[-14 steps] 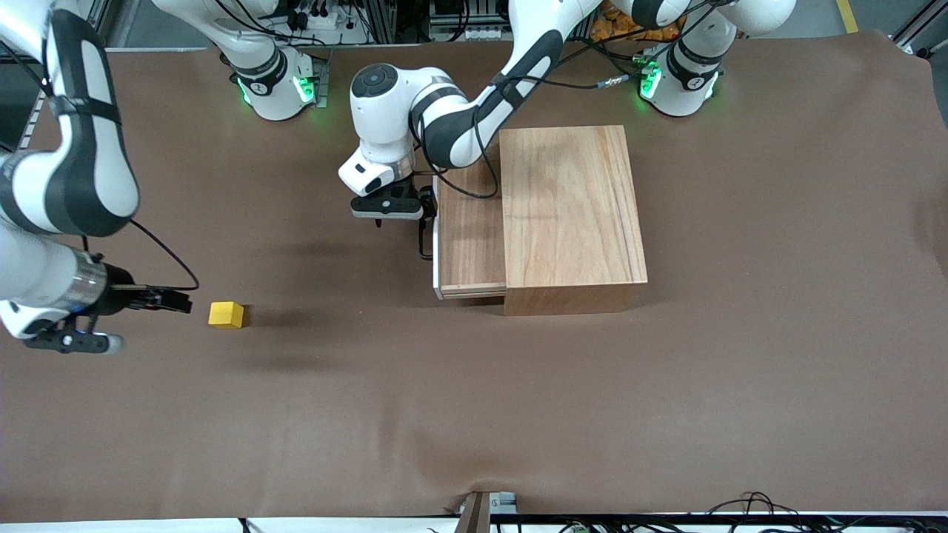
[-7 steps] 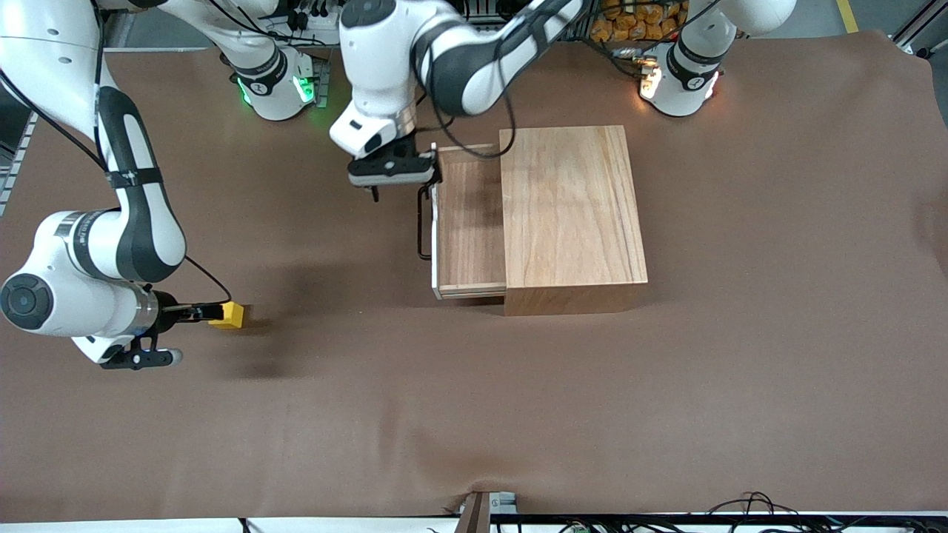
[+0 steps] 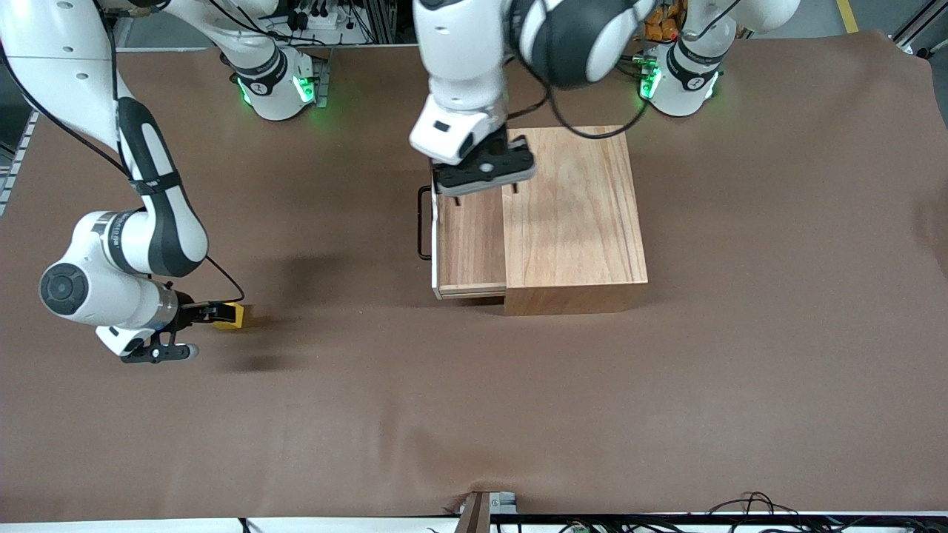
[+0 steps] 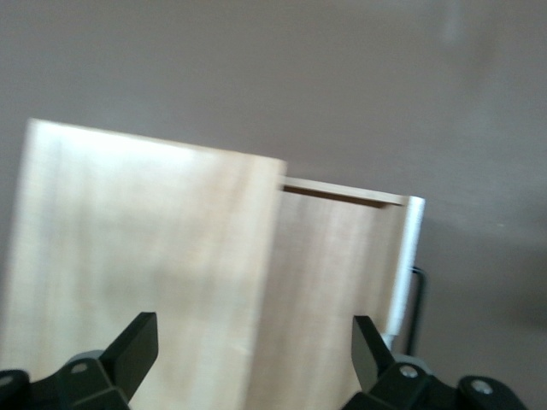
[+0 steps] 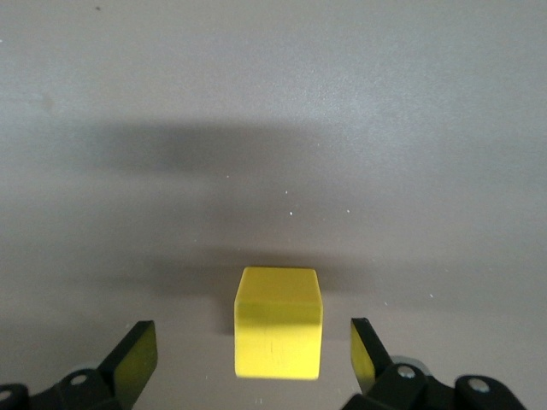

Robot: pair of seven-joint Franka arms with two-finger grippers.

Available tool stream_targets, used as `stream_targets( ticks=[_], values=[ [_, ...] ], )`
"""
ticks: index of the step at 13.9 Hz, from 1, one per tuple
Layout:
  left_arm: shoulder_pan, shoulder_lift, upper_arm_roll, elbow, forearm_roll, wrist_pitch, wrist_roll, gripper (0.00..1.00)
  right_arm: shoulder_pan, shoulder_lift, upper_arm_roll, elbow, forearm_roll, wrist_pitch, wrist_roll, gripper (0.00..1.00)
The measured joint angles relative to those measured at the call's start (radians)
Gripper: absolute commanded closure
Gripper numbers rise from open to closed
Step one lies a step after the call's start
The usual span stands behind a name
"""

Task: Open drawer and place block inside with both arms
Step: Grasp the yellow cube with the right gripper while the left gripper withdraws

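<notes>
Block (image 5: pixel 278 322) sits on brown table cover (image 5: pixel 273 102), between spread fingertips (image 5: pixel 137 359) of right gripper (image 5: pixel 254 363), touching neither.

Left claw (image 3: pixel 485 172) raised, fingers spread; right claw (image 3: pixel 209 314) low, fingers spread.

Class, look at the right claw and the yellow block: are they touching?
Apart. The right wrist view shows the block sitting on the table between the open right claw, with bare table visible on both sides between it and each finger.
</notes>
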Motion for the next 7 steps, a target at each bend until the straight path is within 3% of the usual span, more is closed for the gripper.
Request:
stream_targets(
  ticks=[7],
  values=[
    [0.164,-0.283,-0.001,-0.227,-0.011,-0.082,0.062,0.00,0.000,0.000,-0.001,-0.088,0.000,0.120,0.029,0.00]
  ],
)
